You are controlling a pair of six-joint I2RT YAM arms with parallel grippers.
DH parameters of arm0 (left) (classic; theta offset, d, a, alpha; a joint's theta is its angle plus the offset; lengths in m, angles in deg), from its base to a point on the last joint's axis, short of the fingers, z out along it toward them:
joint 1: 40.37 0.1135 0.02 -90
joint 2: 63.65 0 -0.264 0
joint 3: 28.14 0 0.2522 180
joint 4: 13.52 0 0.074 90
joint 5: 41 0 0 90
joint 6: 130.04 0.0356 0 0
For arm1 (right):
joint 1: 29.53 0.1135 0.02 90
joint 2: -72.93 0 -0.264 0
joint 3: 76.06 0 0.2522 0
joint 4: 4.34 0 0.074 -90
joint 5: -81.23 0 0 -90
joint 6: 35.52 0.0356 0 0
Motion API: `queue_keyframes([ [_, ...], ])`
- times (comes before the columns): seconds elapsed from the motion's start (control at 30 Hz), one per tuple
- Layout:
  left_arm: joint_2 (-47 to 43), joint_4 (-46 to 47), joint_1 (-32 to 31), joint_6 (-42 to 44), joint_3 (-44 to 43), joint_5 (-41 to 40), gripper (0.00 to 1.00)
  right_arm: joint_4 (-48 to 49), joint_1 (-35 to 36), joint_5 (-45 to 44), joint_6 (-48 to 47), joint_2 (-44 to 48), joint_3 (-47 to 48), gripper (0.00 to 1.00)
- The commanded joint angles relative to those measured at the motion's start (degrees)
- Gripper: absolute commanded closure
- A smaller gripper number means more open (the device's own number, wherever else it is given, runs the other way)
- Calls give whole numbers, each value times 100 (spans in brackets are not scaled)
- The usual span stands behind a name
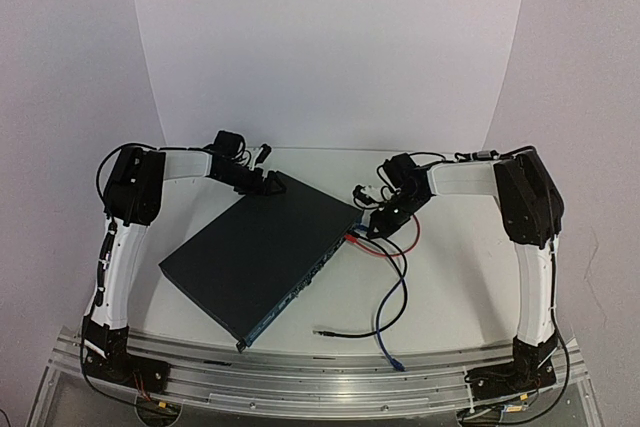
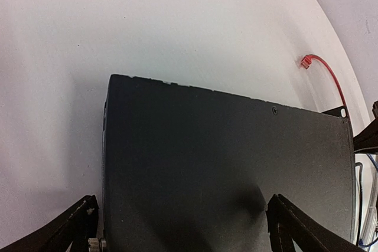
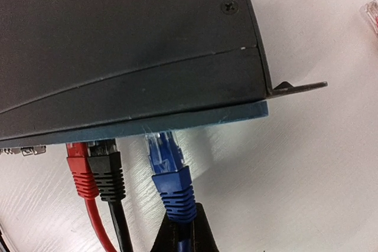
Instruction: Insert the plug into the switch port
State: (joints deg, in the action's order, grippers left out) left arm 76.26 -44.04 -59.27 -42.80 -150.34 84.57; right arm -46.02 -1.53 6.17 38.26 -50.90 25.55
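Note:
The switch (image 1: 262, 259) lies at an angle on the table, a flat dark box with its socket face towards the right front. My right gripper (image 3: 184, 223) is shut on the boot of the blue plug (image 3: 164, 150). The plug's clear tip touches the lower edge of the socket face (image 3: 177, 123), beside a red plug (image 3: 78, 168) and a black plug (image 3: 108, 168) seated in ports. My left gripper (image 2: 183, 235) is open over the switch's top (image 2: 224, 163) at its far corner. One finger (image 2: 77, 227) hangs past the left edge, the other (image 2: 295, 227) stands above the lid.
Red, black and blue cables (image 1: 390, 287) loop over the table right of the switch. Loose ends lie near the front edge (image 1: 397, 361). A loose red connector (image 2: 306, 62) lies on the table beyond the switch. A mounting ear (image 3: 298, 87) sticks out from the switch's corner.

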Motion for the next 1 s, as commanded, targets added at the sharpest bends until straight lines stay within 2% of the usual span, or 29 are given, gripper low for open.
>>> queue_keyframes([
  [0.0, 32, -236, -97, 58, -189, 531, 2, 437, 125, -12, 254, 116, 78, 100],
  [0.23, 21, -293, -97, 102, -170, 545, 2, 439, 233, 18, 533, 70, 243, 100],
  [0.47, 25, -329, -100, 135, -168, 598, 3, 437, 235, -393, 680, 136, 263, 100],
  [0.97, 36, -464, -97, 268, -228, 582, 4, 384, 233, -605, 501, 240, 128, 100],
])
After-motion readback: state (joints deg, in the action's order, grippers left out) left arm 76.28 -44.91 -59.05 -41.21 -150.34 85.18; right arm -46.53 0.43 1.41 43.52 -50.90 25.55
